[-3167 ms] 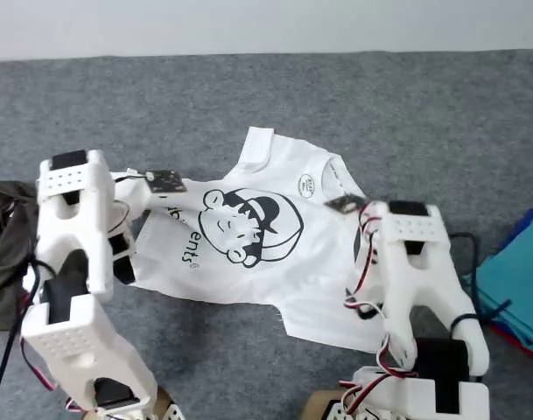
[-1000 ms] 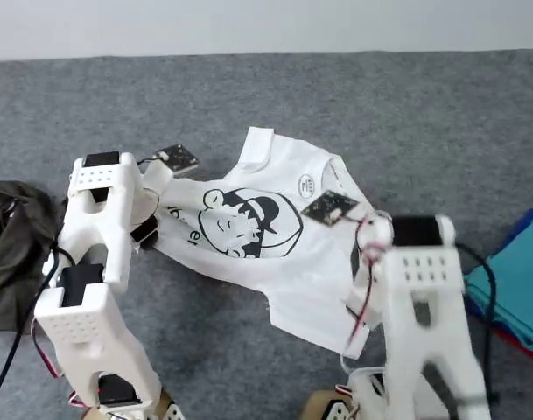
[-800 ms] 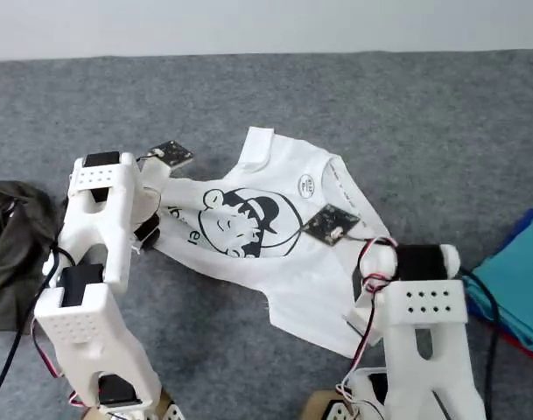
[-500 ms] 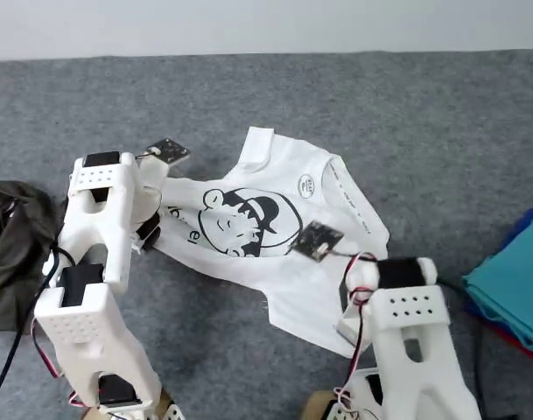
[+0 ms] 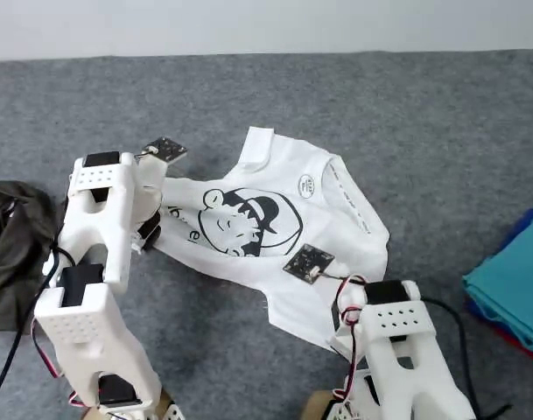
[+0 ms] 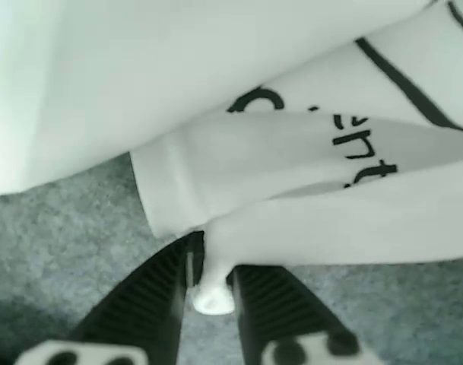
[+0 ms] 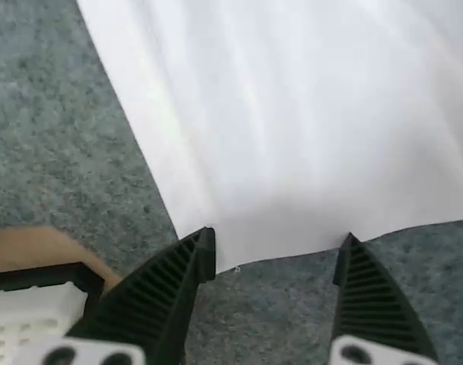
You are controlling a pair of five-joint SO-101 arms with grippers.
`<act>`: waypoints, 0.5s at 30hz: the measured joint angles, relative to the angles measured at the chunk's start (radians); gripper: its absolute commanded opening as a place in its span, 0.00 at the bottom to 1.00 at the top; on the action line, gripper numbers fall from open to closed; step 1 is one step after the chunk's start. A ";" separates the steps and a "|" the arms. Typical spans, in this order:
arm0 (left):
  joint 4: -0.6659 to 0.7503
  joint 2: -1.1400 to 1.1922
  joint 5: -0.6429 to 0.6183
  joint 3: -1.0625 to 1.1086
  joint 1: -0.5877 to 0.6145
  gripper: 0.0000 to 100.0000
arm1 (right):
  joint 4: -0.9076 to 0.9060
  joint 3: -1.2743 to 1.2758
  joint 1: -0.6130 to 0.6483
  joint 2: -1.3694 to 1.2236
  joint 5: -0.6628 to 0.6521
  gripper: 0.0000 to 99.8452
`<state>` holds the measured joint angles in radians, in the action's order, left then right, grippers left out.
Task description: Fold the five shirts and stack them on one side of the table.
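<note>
A white shirt (image 5: 257, 219) with a black cartoon print lies crumpled in the middle of the grey table. My left gripper (image 6: 212, 283) is shut on a folded edge of the shirt (image 6: 292, 228) at its left side, low over the table. The left arm (image 5: 95, 236) stands at that side of the shirt in the high view. My right gripper (image 7: 277, 242) hangs open over the near hem of the shirt (image 7: 292, 114), one finger on either side of the hem line, with the shirt's edge loose between them. The right arm (image 5: 389, 332) sits at the shirt's near right corner.
A dark olive shirt (image 5: 8, 249) lies bunched at the left edge of the table. Teal folded cloth (image 5: 511, 284) with red and blue cloth under it lies at the right edge. Bare grey table (image 5: 406, 114) stretches behind the shirt to a white wall.
The left gripper closed on the shirt's left side and then held still. The right arm pulled back from the shirt's right side to its near hem.
</note>
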<state>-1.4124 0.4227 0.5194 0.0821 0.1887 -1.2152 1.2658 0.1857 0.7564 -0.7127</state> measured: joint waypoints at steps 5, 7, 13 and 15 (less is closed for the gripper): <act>0.003 0.000 -0.014 0.000 0.000 0.00 | 0.025 0.003 0.043 0.000 0.000 0.26; 0.003 0.000 -0.014 0.000 0.000 0.00 | 0.025 0.003 0.072 0.000 0.000 0.26; 0.003 0.000 -0.014 0.000 0.000 0.00 | 0.025 0.012 0.123 0.000 0.000 0.25; 0.003 0.000 -0.014 0.000 0.000 0.00 | 0.034 0.017 0.126 -0.002 0.000 0.21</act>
<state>-1.4093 0.4227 0.5056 0.0821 0.1887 -1.1815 1.2827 0.3115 0.7549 -0.7127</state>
